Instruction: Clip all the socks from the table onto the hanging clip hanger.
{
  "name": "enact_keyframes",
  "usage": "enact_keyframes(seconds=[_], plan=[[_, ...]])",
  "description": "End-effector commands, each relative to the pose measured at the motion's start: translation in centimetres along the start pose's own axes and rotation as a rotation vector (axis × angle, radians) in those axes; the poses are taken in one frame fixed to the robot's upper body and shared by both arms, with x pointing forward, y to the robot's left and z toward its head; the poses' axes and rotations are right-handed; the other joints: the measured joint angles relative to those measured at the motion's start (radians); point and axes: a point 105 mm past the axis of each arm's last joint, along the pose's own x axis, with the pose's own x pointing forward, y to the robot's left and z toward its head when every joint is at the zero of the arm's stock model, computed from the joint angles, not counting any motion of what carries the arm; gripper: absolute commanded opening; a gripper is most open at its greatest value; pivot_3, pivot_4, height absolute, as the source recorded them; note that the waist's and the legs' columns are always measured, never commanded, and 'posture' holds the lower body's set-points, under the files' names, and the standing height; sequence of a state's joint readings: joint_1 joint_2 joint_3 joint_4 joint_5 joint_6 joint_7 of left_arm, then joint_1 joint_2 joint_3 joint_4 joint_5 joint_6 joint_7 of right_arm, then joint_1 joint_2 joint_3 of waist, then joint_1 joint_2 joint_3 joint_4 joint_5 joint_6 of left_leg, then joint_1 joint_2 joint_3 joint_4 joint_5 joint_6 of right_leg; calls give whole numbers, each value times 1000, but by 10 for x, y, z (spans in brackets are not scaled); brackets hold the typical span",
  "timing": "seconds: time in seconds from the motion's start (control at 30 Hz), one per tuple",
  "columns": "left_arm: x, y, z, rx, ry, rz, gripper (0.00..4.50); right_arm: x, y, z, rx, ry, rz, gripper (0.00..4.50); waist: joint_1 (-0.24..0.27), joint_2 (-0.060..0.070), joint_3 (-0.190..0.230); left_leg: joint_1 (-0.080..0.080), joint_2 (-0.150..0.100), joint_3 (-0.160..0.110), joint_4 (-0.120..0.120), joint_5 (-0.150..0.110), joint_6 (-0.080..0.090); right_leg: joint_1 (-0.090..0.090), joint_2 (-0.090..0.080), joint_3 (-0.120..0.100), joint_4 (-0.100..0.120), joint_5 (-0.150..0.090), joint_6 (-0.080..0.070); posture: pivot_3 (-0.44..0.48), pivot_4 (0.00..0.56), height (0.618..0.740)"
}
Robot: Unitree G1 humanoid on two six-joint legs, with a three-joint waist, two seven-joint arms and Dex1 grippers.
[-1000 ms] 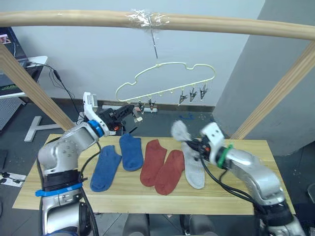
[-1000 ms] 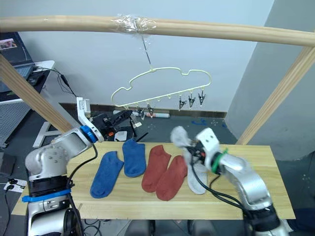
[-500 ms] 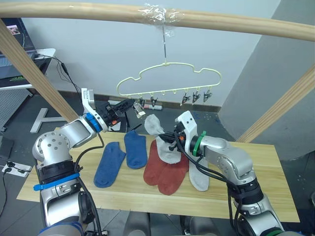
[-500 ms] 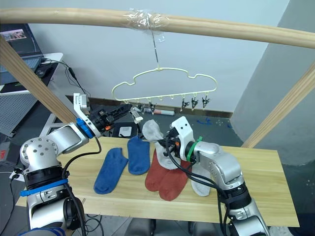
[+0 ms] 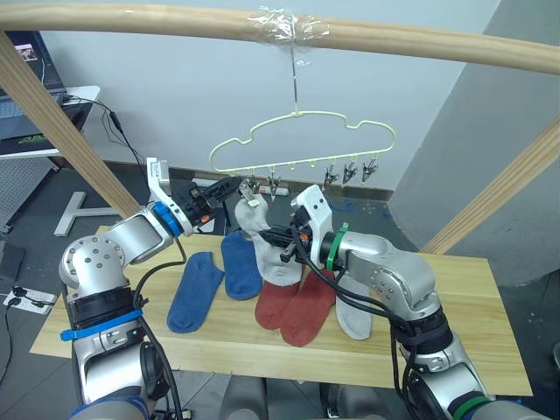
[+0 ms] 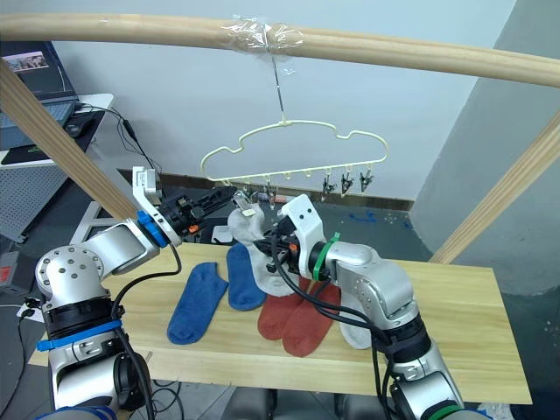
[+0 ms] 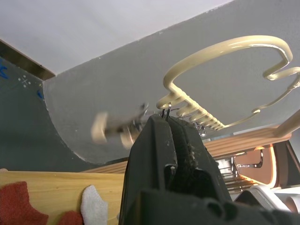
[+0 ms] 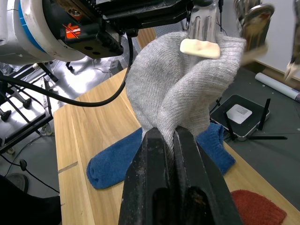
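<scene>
Step in hand is clipping: the right end effector [image 5: 282, 243], clamped on a light grey sock [image 5: 254, 229], lifts it above the bench [image 5: 490, 350] toward the clip hanger [image 5: 302, 144] at 12 o'clock, where the left end effector [image 5: 229, 185], fingers pressed together on a clip [image 5: 251, 185], must next admit the cuff.

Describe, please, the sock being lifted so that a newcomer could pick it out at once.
Start at the pale wire hanger under the wooden pole, then drop to its leftmost clips. Just below them, above the table, the right tool holds up a light grey sock. It alone is off the table; the blue, rust-red and other grey socks lie flat.
</scene>
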State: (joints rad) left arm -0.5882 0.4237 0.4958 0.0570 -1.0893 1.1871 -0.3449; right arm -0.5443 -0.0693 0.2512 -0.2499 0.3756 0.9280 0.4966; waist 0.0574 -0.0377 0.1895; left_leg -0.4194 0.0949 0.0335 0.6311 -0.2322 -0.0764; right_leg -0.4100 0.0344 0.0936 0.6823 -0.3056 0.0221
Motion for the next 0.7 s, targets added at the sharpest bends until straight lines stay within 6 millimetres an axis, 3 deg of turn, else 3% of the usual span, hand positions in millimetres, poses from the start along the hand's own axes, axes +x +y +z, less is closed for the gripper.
enact_keyframes(seconds=[0.03,0.27,0.43,0.53,0.7], plan=[[-3,-18,6,44,-24,-75,543,-1,5,14,-31,-48,11,0,0,0,0,0,0,0,0,0,0,0,0,0,0,0,0,209,200,740],[-6,-14,5,58,-13,-61,2550,0,2,13,-25,-53,-10,0,0,0,0,0,0,0,0,0,0,0,0,0,0,0,0,214,190,740],[-14,-10,8,89,-6,-39,2550,1,5,9,-12,-48,-8,0,0,0,0,0,0,0,0,0,0,0,0,-1,0,0,0,221,184,740],[-21,-7,6,112,8,-19,2589,2,13,6,40,-48,33,742,0,0,0,0,0,0,0,0,0,0,0,-1,0,0,0,225,180,740],[-29,-1,3,163,26,22,2589,1,16,-3,61,-20,55,2415,1,0,0,0,0,-1,0,0,0,0,0,-1,0,0,0,230,177,740]])
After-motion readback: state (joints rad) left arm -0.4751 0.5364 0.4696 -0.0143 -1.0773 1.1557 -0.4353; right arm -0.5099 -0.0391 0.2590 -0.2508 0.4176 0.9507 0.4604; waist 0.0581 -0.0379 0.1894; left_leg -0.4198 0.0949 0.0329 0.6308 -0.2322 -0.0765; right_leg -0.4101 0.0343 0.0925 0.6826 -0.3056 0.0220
